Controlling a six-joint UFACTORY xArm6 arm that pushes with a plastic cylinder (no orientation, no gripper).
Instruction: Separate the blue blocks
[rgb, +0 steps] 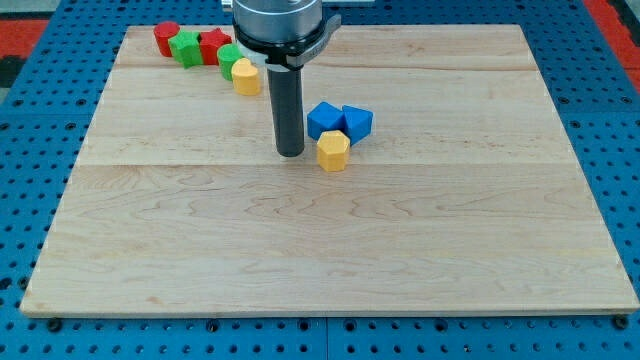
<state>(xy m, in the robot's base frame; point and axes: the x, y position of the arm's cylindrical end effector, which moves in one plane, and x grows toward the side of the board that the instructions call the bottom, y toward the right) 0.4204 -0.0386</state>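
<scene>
My tip (290, 153) planted on the bare wooden board (320, 250), upright, touching no block; a plain rod with nothing to open or close and holding nothing. Just to the tip's right, toward the view's right, three blocks in a tight cluster. Nearest and slightly above tip level, a blue block (324, 119), a chunky piece with one corner turned toward the view's top; long axis cannot be told. Pressed against its right side, a second blue block (357, 122), a triangular one with a corner facing the view's bottom, farther from the tip. Below the two blues and touching both, a yellow hexagonal block (333, 151), level with the tip and close beside it, a small gap between. Farther off, up and to the tip's left near the board's top edge, a row: yellow heart-shaped block, green cylinder (229, 56), red star (213, 45), green block (185, 48), red block (166, 37).
</scene>
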